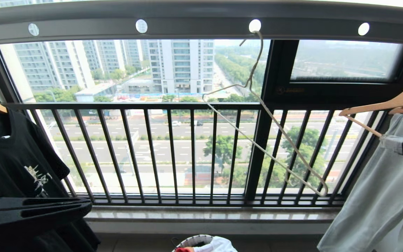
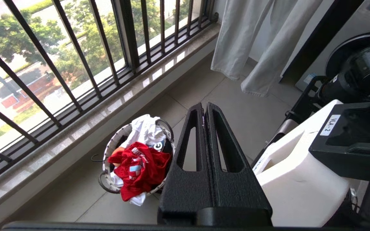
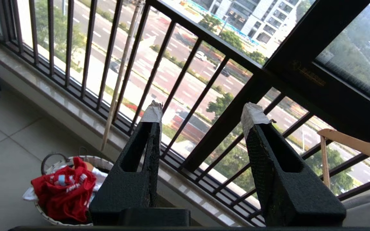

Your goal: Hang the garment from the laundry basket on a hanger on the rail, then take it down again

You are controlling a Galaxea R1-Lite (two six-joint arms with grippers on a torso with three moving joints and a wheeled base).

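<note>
The right gripper (image 3: 201, 112) gapes empty near the railing (image 3: 185, 80). The left gripper (image 2: 204, 110), clamped on nothing, is beside the hanging black T-shirt.

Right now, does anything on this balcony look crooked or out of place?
Yes. The thin wire hanger hooked into a hole of the grey rail hangs steeply tilted and empty, while the wooden hangers beside it carry clothes. Below, the red T-shirt lies bunched and spills over the rim of the laundry basket.
</note>
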